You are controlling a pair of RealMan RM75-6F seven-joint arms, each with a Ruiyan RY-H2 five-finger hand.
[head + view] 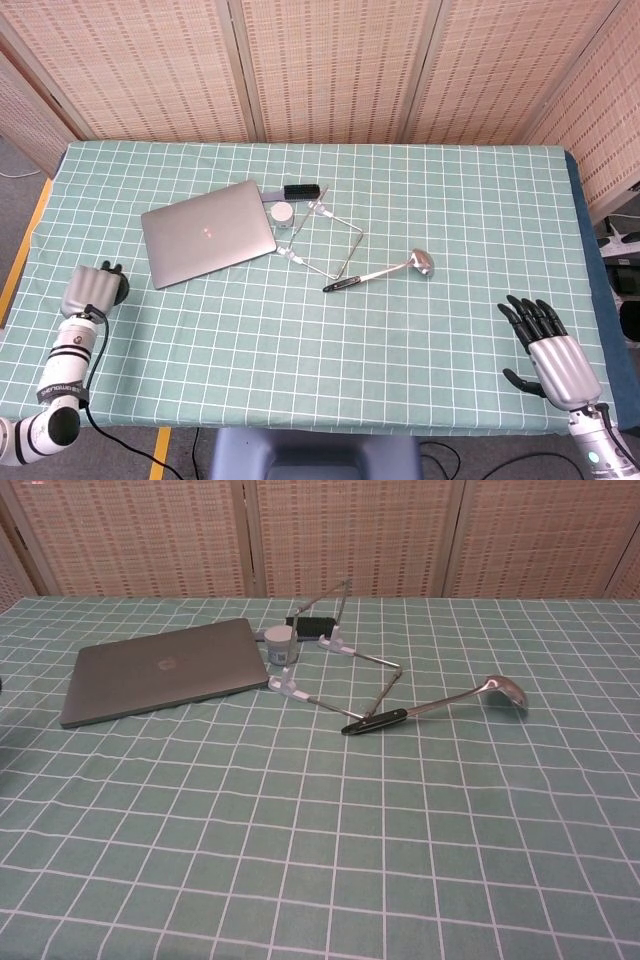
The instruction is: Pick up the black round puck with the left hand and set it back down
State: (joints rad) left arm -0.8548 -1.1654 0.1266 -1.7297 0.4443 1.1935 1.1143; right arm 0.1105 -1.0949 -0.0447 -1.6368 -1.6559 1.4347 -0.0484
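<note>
We saw the left hand [91, 291] covering the black round puck [121, 290]; whether its fingers gripped it, we could not tell. The right hand [546, 350] lay spread, empty.

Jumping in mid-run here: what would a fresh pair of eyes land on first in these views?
Probably the closed grey laptop lying left of centre on the green checked tablecloth, with the bent wire frame and ladle to its right. Next, the left hand at the table's left edge, covering the black puck, of which only a sliver shows.
</note>
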